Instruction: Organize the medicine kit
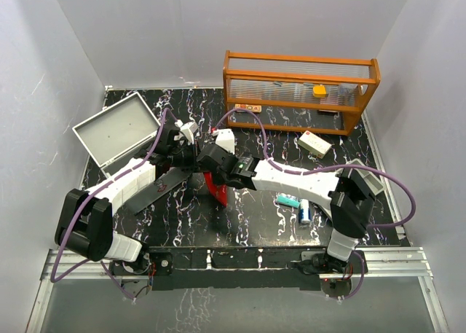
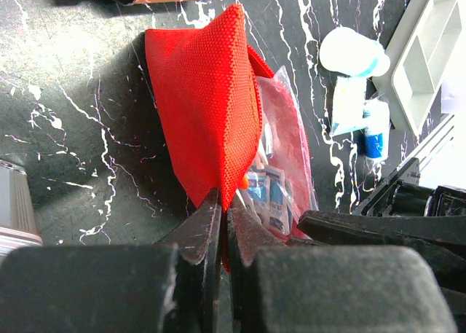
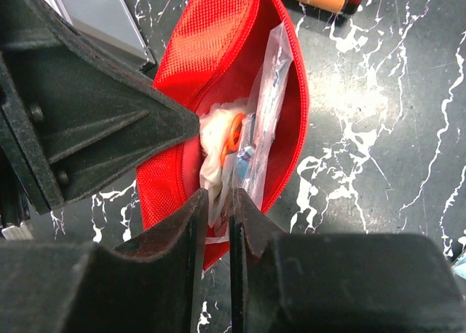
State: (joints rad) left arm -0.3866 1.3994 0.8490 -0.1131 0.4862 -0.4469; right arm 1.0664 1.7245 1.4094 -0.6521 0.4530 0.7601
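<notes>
Currently, left hand point(image 2: 224, 208) clamps the red pouch point(image 2: 204, 92); right hand point(image 3: 218, 200), nearly closed, probes a white packet point(image 3: 213, 140) inside, grip unconfirmed. Next: lift it toward the medicine kit point(image 1: 116, 132), far-left on the bench point(image 1: 182, 220).

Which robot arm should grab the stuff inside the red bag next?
Probably the right. The left gripper is pinched shut on the red pouch flap, holding it open, while the right gripper hangs right over the packets inside.
</notes>
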